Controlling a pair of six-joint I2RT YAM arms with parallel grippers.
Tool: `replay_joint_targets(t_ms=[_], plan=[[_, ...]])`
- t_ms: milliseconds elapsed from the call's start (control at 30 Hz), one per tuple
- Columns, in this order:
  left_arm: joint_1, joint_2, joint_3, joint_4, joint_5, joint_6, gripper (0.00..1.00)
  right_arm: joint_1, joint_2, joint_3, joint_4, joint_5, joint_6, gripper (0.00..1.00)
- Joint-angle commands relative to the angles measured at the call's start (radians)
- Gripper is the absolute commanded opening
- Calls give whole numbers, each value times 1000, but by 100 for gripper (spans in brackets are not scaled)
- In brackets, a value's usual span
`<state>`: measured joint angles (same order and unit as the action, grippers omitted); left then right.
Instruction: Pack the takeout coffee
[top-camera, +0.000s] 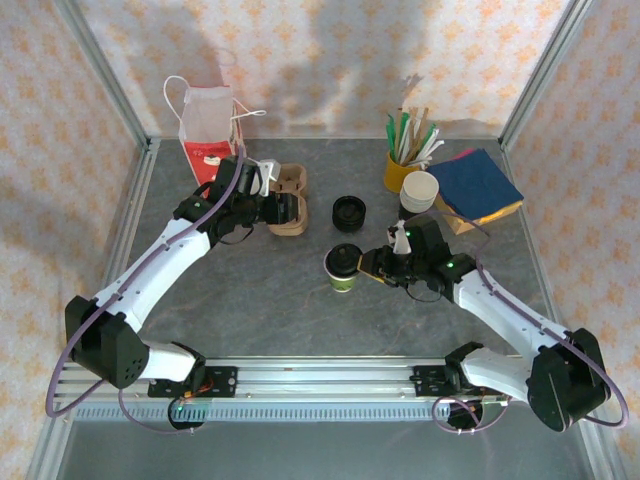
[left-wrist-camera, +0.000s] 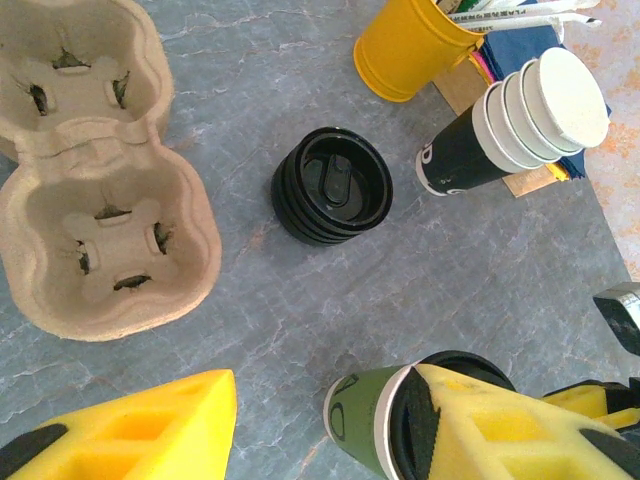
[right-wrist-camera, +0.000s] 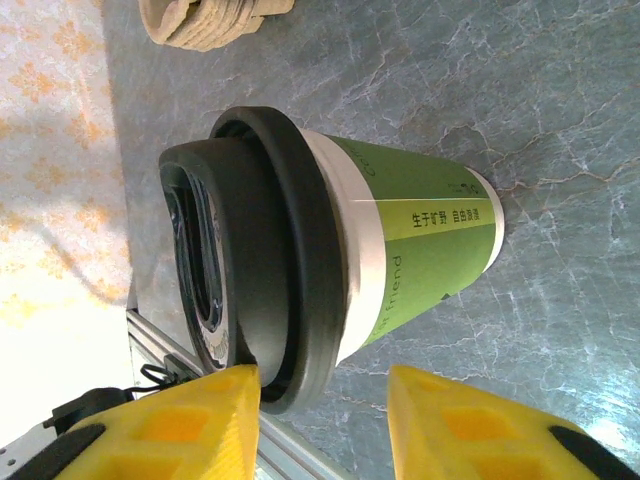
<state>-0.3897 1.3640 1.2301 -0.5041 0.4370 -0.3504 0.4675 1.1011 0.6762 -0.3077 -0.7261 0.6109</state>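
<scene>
RIGHT ARM AT THE CUP: My right gripper (right-wrist-camera: 325, 392) stands partly open at the takeout coffee (right-wrist-camera: 420, 240), a green paper cup with a white band and a round black plastic lid, upright on the grey marbled table (right-wrist-camera: 560, 100). The cup sits directly ahead of my fingertips, so close that the near edge of the lid's rim dips into the gap between my yellow foam fingers (right-wrist-camera: 170, 430). Nothing is clamped. I cannot tell whether the lid-side pad brushes the rim. My wrist is rolled, so these jaws part along the cup's long axis, which runs straight up from the table with the lid on top, rather than across its girth.

From above, my right gripper (top-camera: 380, 262) is just beside the cup (top-camera: 343, 268), while my left gripper (top-camera: 275, 210) hovers farther off, beside the brown moulded-pulp cup carrier (top-camera: 292, 182). The right arm is plainly the nearer. My left gripper (left-wrist-camera: 315, 425) is about half open and empty, with bare table between its fingers. The carrier (left-wrist-camera: 110, 240) lies ahead and to its left, both visible wells vacant. The cup (left-wrist-camera: 365, 420) is close on its right, partly behind my own finger.

The lid looks askew above the white band, and a paler stripe with small dark lettering runs down the wall. I judge the carrier, beyond the cup from my right fingertips, to be its destination. A grasp across the body would need the wrist turned first.
</scene>
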Motion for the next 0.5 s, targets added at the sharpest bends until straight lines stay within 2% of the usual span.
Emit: replay_joint_targets(t_ms=[0,467], plan=[[12,-3,-10,-8,-17,1,51,-6,4,1,-2,7,-29,39],[11,5,-9,-5,-14,1,51,-5,-19,40,-80,34,-95,44]])
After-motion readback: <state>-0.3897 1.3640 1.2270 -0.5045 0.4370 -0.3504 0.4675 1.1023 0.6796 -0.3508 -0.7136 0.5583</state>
